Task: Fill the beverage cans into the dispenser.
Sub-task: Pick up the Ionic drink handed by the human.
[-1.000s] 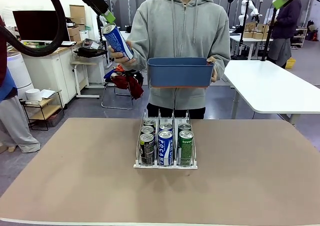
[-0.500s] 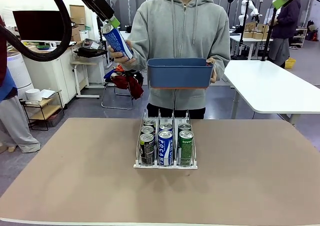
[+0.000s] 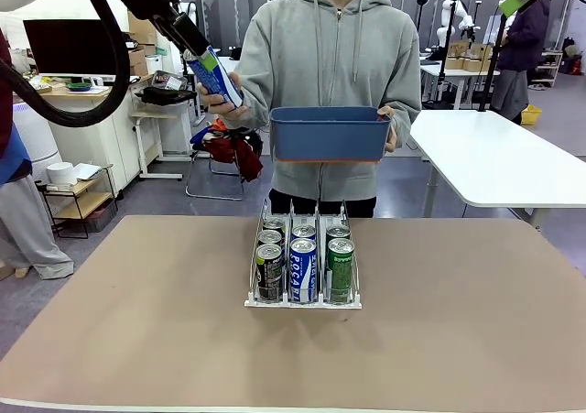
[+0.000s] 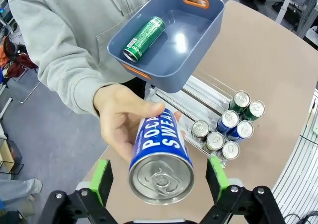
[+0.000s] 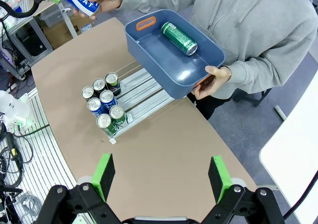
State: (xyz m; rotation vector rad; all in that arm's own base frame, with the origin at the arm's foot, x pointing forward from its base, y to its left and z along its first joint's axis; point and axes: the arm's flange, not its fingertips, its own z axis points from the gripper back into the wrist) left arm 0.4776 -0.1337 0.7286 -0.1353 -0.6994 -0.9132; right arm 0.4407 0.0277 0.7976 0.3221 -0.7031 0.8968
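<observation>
1. The left tool (image 4: pixel 159 170) is spread wide, its green pads (image 4: pixel 102 180) on either side of the silver top of a blue-and-white can (image 4: pixel 160 152). A gap shows on both sides, so nothing is gripped.
2. The right tool (image 5: pixel 161 173) is likewise released and empty, high over the worktop (image 5: pixel 164 134).
3. The blue-and-white can is tilted, held up by the person's hand (image 4: pixel 123 118) beyond the worktop's far edge.
4. The dispenser (image 3: pixel 303 300) sits mid-worktop with seven upright cans (image 3: pixel 303 268): three in the lane on the robot's left, two in each other lane. Black-and-grey, blue-and-white and green ones stand at the front lip.
5. The person's other hand (image 5: pixel 211 81) holds a blue bin (image 5: pixel 149 52) above the dispenser's far end; a green can (image 5: pixel 179 38) lies on its side inside.
</observation>
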